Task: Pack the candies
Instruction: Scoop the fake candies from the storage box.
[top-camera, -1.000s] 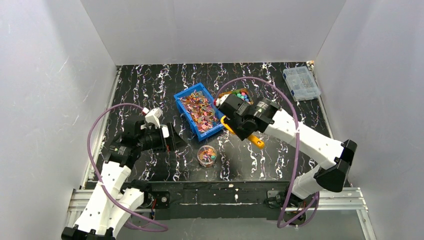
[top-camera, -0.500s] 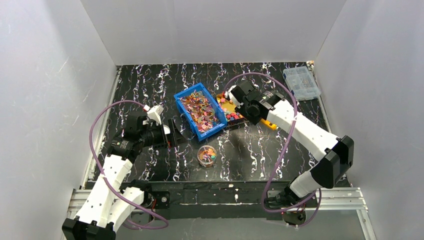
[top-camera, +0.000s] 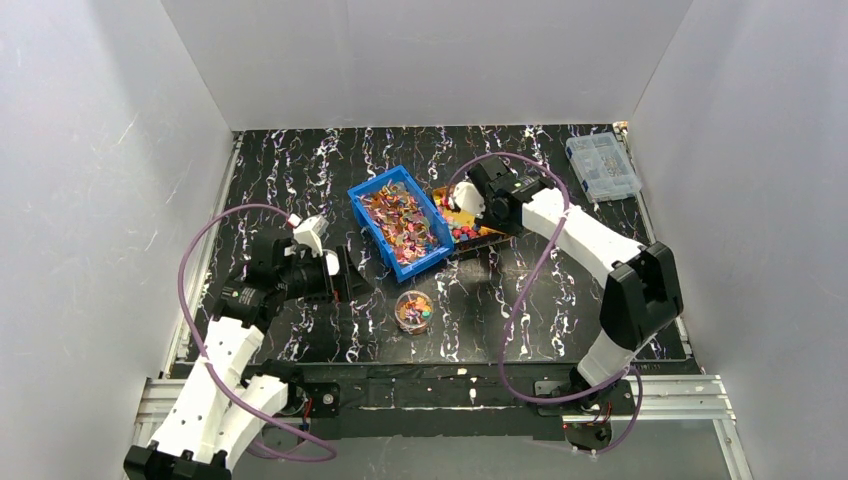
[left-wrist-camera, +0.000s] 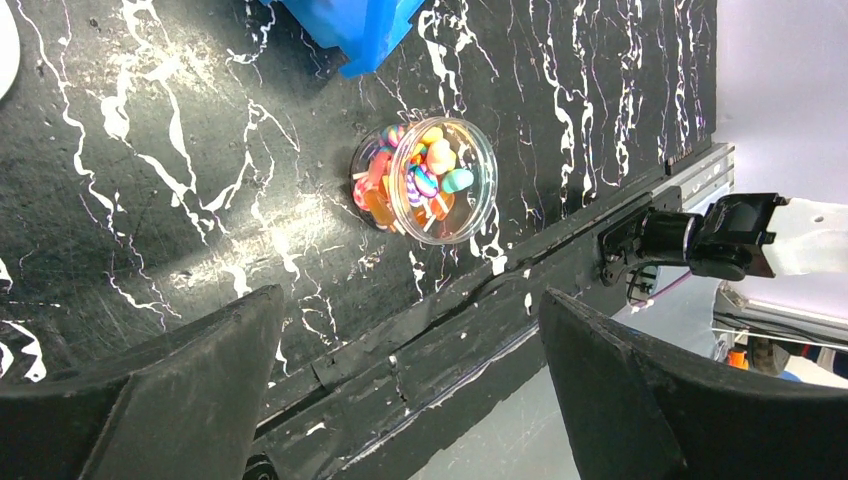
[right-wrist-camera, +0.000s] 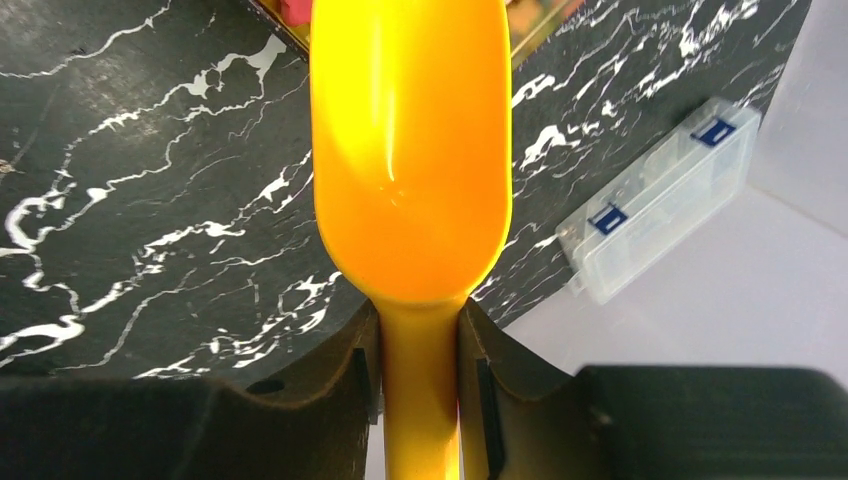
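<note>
Right gripper (right-wrist-camera: 420, 385), arm outstretched — clamps yellow scoop (right-wrist-camera: 410, 150) above candies (top-camera: 462, 233).

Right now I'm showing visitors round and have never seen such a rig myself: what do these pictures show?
Two robot arms, left and right, are bolted at the near edge of a black table. One picture looks down from above and behind them. The other two come from a camera on each wrist, so the dark shapes along their bottom edges are that arm's own fingers.

On the table are a blue bin of foil sweets, a tray of cube candies beside it, a small round tub holding a few sweets, and a clear box at the far right.

The left gripper is open and empty. The right gripper is shut on a yellow scoop, whose tip is at the tray.
</note>
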